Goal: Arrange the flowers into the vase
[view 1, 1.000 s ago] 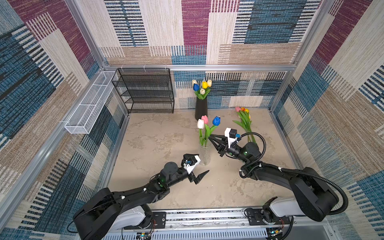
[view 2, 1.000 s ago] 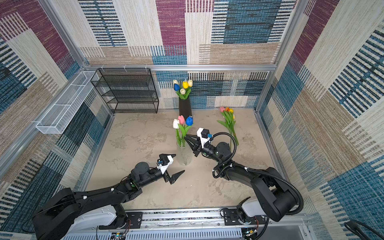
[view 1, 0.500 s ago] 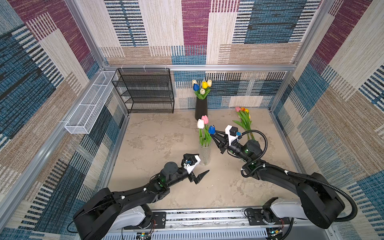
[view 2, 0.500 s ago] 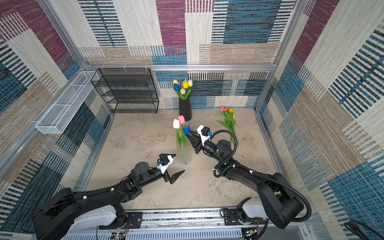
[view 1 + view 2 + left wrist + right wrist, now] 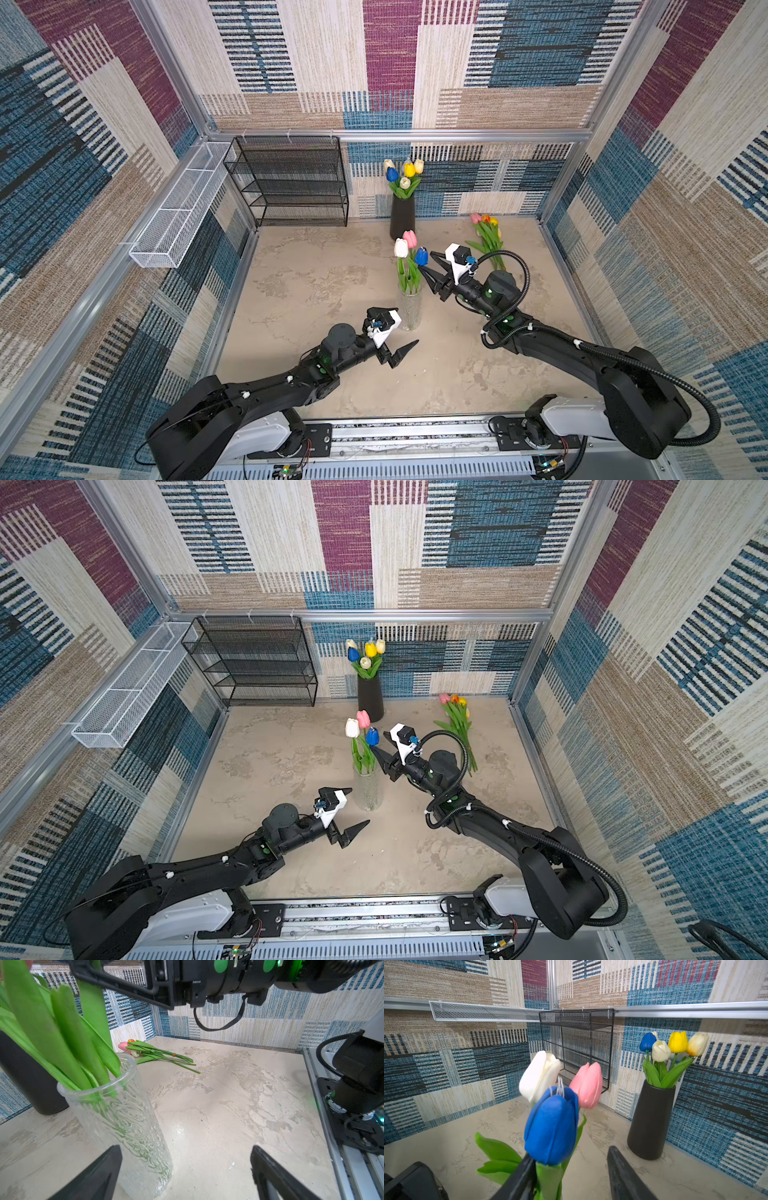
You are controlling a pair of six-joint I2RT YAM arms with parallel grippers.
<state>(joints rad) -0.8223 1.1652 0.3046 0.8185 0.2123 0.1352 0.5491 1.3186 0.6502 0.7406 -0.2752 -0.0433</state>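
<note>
Seeing my right gripper (image 5: 570, 1153) open at the blue artificial tulip (image 5: 552, 1126) in the clear textured glass vase (image 5: 124, 1126); only its wrist view is showing stem against one finger. My left gripper (image 5: 186, 1147) is gaping beside vase.

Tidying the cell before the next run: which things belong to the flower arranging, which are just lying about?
Job: glass vase, its three tulips, loose tulip bunch on the table.
Idle, likely: black vase of tulips, black mesh shelf, white wire basket.
</note>
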